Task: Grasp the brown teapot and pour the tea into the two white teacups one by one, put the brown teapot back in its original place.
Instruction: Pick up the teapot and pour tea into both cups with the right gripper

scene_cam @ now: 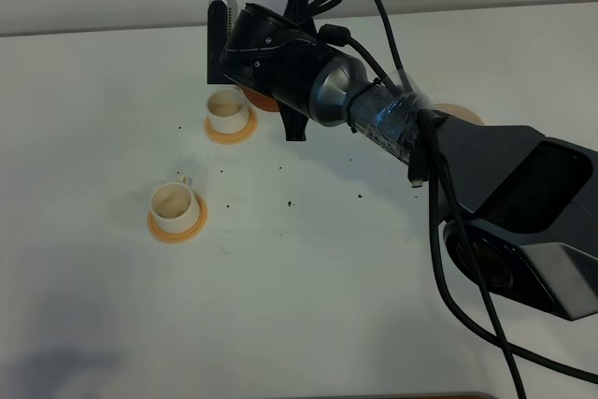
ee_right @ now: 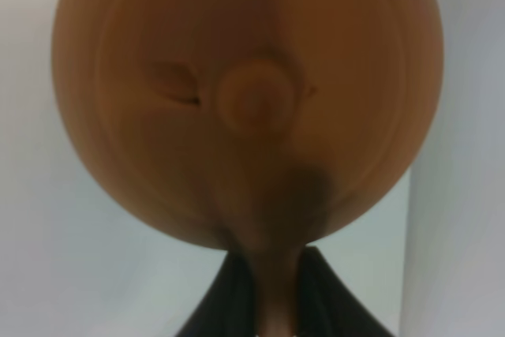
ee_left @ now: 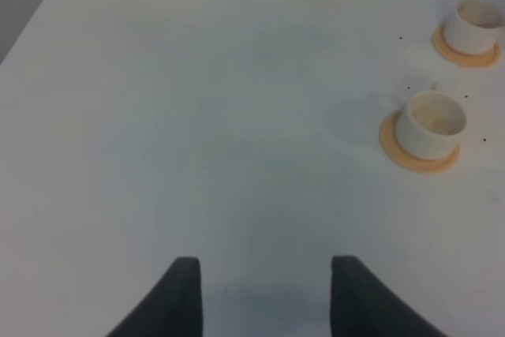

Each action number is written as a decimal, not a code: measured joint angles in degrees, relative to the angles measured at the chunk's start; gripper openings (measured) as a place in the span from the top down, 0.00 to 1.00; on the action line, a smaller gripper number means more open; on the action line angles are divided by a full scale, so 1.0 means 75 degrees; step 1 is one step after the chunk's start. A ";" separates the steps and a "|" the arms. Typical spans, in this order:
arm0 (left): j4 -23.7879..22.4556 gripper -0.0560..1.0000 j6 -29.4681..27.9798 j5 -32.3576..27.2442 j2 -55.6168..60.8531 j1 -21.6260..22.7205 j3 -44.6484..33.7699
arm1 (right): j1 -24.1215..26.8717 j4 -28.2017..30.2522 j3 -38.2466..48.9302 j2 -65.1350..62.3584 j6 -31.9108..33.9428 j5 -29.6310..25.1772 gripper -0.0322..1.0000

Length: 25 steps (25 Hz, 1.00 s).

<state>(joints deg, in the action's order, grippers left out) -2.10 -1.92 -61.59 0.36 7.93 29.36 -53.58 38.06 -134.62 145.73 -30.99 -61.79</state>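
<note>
Right fingers (ee_right: 225, 309) pinching brown teapot (ee_right: 245, 100) by its handle, pot aloft just beside farther white teacup (scene_cam: 229, 111); left fingers (ee_left: 180, 297) spread apart, high over worktop (ee_left: 197, 116).

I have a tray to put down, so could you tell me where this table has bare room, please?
The widest bare patch is the front of the table, from the near cup across to the right arm. The left edge beside both cups is bare too. The back is crowded: that arm holds the teapot by the far cup.
</note>
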 joint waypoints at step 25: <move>0.0000 0.59 0.0000 0.0000 0.0000 0.0000 0.0000 | -0.0142 0.1025 0.0000 0.0312 -0.0406 0.0387 0.88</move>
<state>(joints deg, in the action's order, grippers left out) -2.10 -1.92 -61.59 0.36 7.93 29.36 -54.65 45.75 -134.62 148.07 -34.04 -58.89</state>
